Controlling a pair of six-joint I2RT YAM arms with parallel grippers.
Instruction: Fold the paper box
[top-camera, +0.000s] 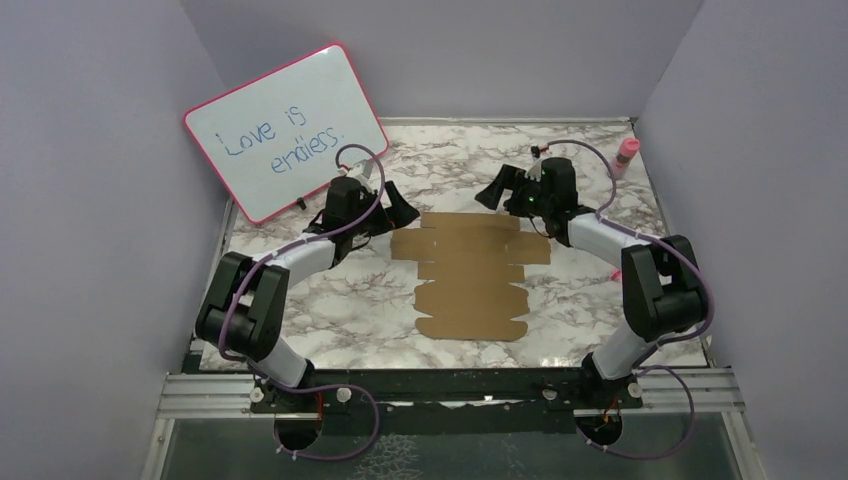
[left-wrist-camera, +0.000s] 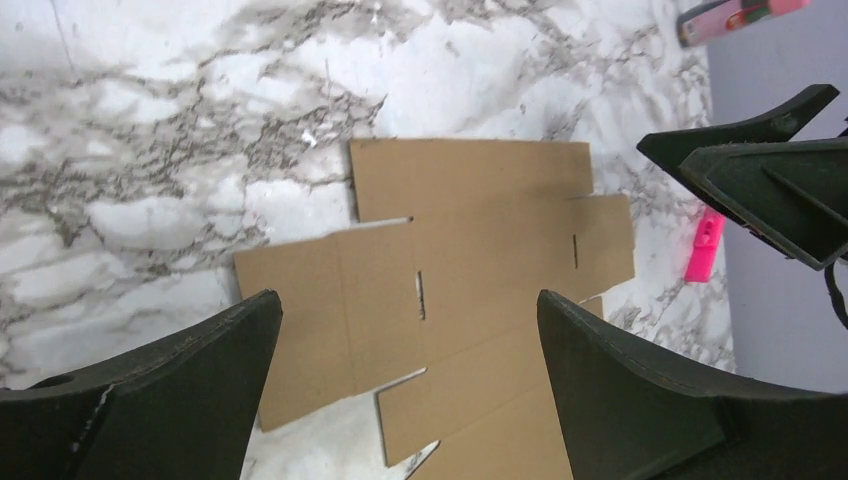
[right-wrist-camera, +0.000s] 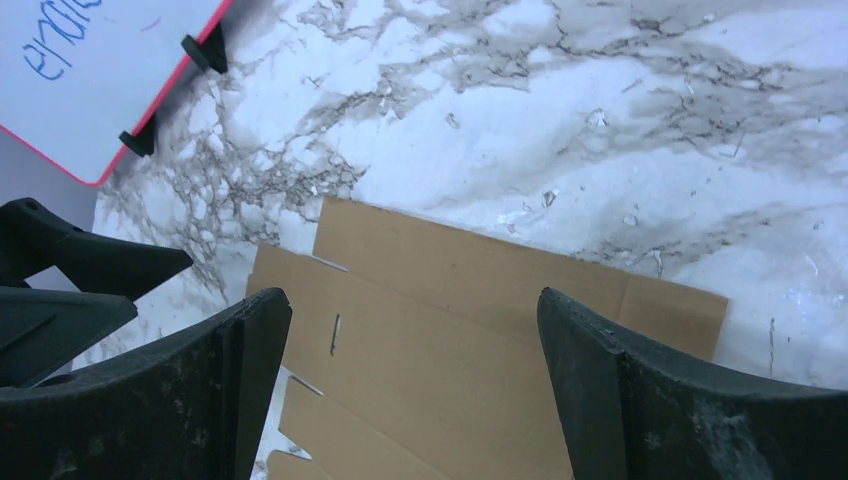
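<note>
The paper box (top-camera: 470, 275) is a flat brown die-cut cardboard sheet with flaps and slits, lying unfolded in the middle of the marble table. My left gripper (top-camera: 400, 209) hangs open above the sheet's far left corner. My right gripper (top-camera: 494, 190) hangs open above its far right part. They face each other and touch nothing. In the left wrist view the sheet (left-wrist-camera: 480, 260) lies below my wide-open fingers (left-wrist-camera: 160, 390), with the right gripper's fingers (left-wrist-camera: 770, 170) at the right. In the right wrist view the sheet (right-wrist-camera: 450, 310) lies below my open fingers (right-wrist-camera: 650, 390).
A white board with a pink rim (top-camera: 285, 130) reading "Love is endless" leans at the back left; it also shows in the right wrist view (right-wrist-camera: 90, 70). A pink bottle stands at the back right corner. Purple walls enclose the table.
</note>
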